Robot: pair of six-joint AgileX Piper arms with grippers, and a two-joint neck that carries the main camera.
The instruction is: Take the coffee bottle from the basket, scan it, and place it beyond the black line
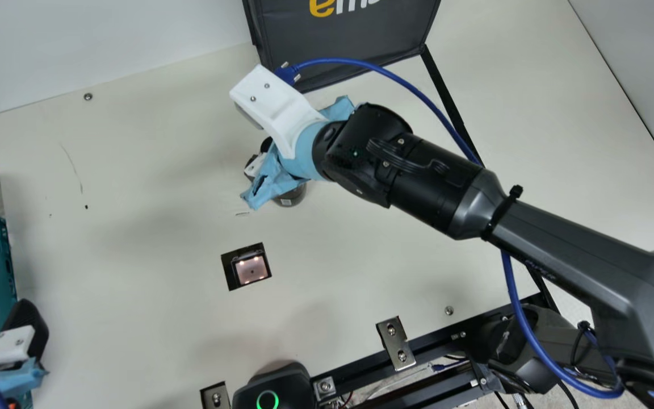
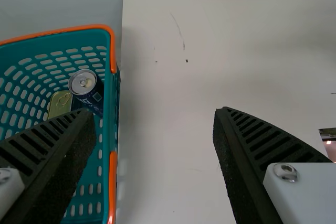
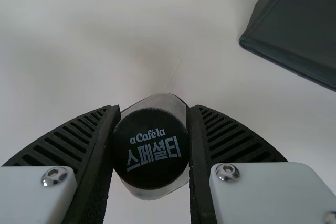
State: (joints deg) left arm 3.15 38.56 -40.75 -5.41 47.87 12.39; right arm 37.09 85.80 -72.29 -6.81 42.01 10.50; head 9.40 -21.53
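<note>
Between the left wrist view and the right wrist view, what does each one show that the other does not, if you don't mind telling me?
Left wrist view: the teal basket holding a dark blue can and a gold tin, plus part of the lit scanner window.
Right wrist view: the black-capped coffee bottle between the right gripper's fingers, and a dark bag's corner.
Both: cream table and a pair of black ribbed fingers.
</note>
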